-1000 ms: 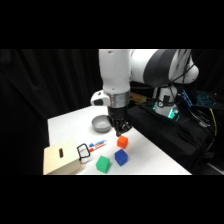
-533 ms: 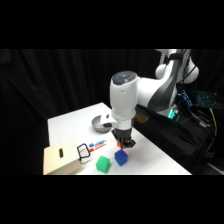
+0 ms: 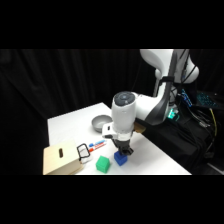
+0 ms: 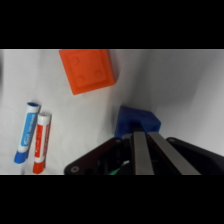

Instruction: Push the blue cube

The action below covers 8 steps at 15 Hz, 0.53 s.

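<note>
White counter [image 3: 67,125] bearing the non-task items. Grey bowl [image 3: 102,121] toward the far side. Two markers, one blue-capped [image 4: 27,131] and one red-capped [image 4: 41,142], lie side by side and parallel, just apart. Orange-red cube [image 4: 88,70] with a pattern of shallow recesses on its top face, well apart from the markers. Green cube [image 3: 103,164] near the front edge, beside a pale wooden box [image 3: 60,160] with a slot in its top; a small black-framed object [image 3: 83,151] stands against the box.
</note>
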Tool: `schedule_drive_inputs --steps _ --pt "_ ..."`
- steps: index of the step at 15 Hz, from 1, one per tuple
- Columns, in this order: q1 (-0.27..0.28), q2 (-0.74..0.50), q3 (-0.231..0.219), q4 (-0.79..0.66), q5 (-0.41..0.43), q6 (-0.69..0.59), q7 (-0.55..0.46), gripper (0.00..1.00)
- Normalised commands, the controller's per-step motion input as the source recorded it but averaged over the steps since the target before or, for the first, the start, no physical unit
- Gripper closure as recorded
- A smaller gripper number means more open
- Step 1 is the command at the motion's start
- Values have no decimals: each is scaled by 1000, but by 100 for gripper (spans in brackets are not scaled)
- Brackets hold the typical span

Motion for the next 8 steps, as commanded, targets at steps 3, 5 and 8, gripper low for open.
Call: schedule_drive_inputs --steps 3,5,8 --pt "-68 -231 37 -29 160 -222 -131 99" --pt "-198 -492 149 -71 323 -421 -338 99" --pt "-195 -551 108 0 285 -551 -332 99"
